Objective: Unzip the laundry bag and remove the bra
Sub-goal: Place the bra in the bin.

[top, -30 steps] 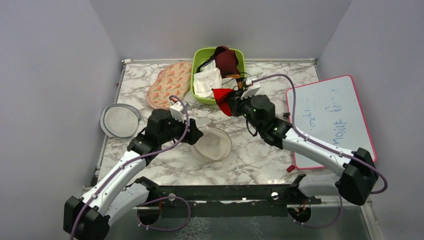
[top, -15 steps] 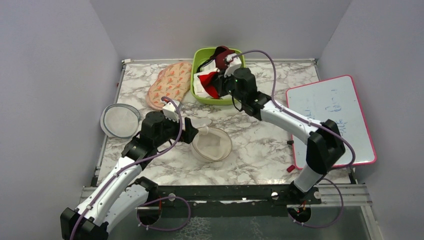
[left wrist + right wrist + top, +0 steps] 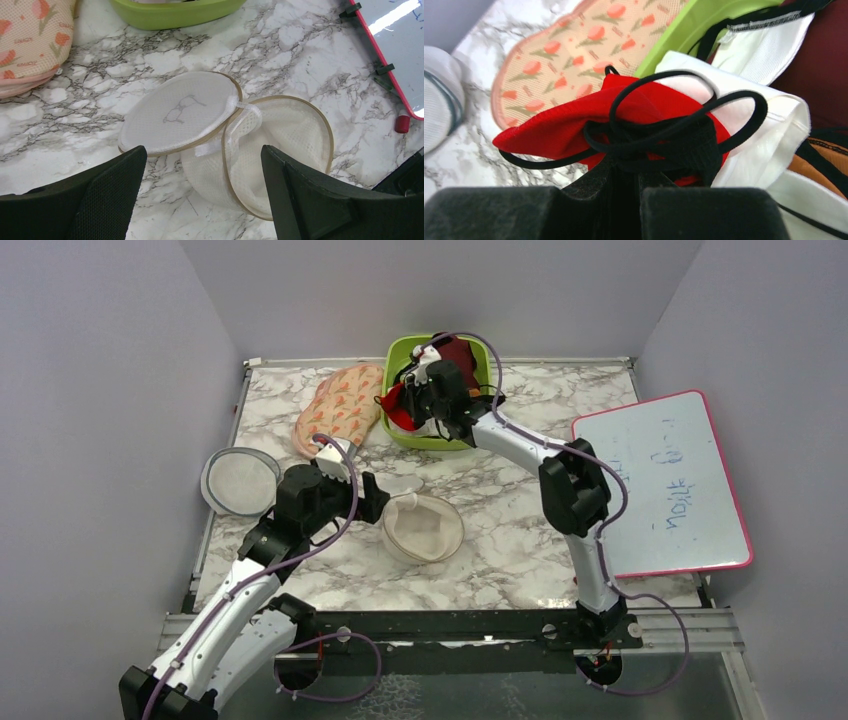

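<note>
Bra (image 3: 549, 127) straps distinct only in right wrist view

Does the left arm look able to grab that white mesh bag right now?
Probably yes: the left gripper hangs open right beside the laundry bag, with nothing lying between them.

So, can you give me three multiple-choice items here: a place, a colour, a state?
1. Where is the bra? A inside the laundry bag B in the right fingers, at the green bin's rim C in the left fingers
2. The bin's colour? A green B blue C grey
3. The laundry bag is: A zipped shut B open, lid flipped aside C folded flat
1 B: shut fingers clamp its black trim. 2 A: lime walls. 3 B: its mouth gapes; the left fingers stand open, holding nothing.
</note>
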`<state>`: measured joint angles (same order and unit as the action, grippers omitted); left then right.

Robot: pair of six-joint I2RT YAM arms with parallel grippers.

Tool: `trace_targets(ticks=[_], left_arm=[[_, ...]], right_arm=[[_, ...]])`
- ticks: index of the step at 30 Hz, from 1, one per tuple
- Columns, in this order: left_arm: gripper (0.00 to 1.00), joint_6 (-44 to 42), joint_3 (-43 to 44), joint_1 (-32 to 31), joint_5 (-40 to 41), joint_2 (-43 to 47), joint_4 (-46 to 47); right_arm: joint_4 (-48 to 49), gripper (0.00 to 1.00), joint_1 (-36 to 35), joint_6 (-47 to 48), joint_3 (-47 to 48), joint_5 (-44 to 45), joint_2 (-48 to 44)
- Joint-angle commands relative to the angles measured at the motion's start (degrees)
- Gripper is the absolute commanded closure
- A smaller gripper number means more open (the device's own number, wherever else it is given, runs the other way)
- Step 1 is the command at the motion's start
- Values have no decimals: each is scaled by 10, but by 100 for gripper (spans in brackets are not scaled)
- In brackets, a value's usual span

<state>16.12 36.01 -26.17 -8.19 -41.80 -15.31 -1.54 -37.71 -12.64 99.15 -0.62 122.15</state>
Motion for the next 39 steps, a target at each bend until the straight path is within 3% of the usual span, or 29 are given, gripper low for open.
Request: trace_targets(ticks=[1,6,19,29,35,39], left_arm=[[21,-2,22,9,23,10,-5],[21,-2,21,13,22,2,-5],[20,0,18,45,26,-19,-3],[20,4,17,74,13,-25,2],[19,4,15,77,-2,-23,8],[19,5,14,78,-5,-14,8]], right_arm=[[-63,99,32,-8,77,-22,69],[-94,97,50,1,103,-10,119],[-134,55,55,52,85,-55,124],[-151,31,55,144,25,51,49],[-162,29,55,165,73,113,97],[-182,29,55,147,111,91,110]])
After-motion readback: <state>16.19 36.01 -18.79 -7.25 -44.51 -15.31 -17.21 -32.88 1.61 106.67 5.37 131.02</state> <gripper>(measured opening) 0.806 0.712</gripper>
